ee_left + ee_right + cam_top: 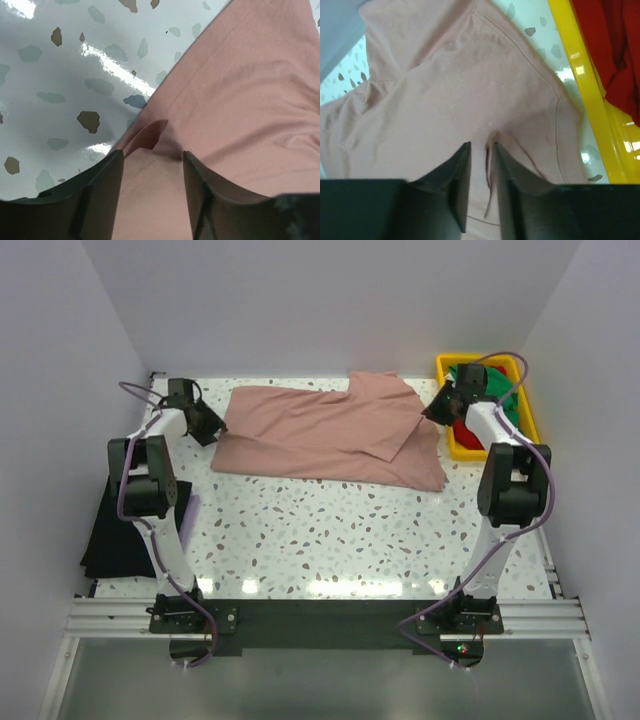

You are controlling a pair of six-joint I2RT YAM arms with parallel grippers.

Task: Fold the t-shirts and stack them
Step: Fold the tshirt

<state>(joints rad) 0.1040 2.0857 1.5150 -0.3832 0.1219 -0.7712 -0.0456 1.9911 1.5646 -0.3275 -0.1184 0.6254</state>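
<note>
A dusty pink t-shirt lies partly folded across the back middle of the table, one flap turned over on its right half. My left gripper is at the shirt's left edge. In the left wrist view its jaws stand apart over the pink cloth, and a small raised fold sits just beyond the tips. My right gripper is at the shirt's right edge. Its jaws are slightly parted, with a thin ridge of pink cloth in the gap. A black t-shirt lies at the table's left edge.
A yellow tray stands at the back right, its rim close to my right gripper. It holds a green t-shirt and a red t-shirt. Walls close in the back and both sides. Speckled tabletop lies in front of the pink shirt.
</note>
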